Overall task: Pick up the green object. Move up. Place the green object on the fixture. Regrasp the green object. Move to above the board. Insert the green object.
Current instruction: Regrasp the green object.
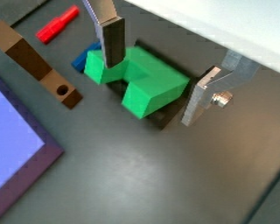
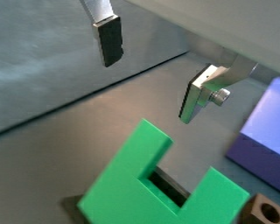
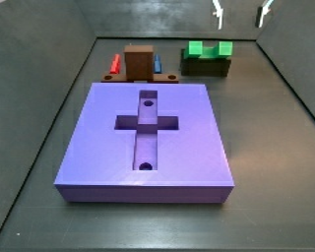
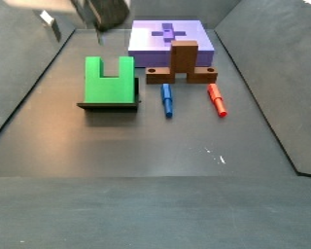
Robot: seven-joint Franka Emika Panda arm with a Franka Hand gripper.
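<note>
Dark grey floor, gripper [image 3: 239, 13] poised above green object [image 3: 208, 51] on fixture [image 3: 207, 68], jaws wide, empty.

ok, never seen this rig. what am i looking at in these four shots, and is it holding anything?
It is one robot arm ending in a two-finger gripper. Two pictures come from cameras on its wrist, looking down past the silver fingers. The other two come from fixed cameras beside the table.

On the dark floor lies a big purple board with a cross-shaped recess and two round holes. Beside it stands a brown block with a red piece and a blue piece close by. The green object, a notched block with two prongs, sits on top of the dark fixture.

Nothing is held. The fingers stand apart, and in a side view the gripper hangs above the green object, not touching it.
</note>
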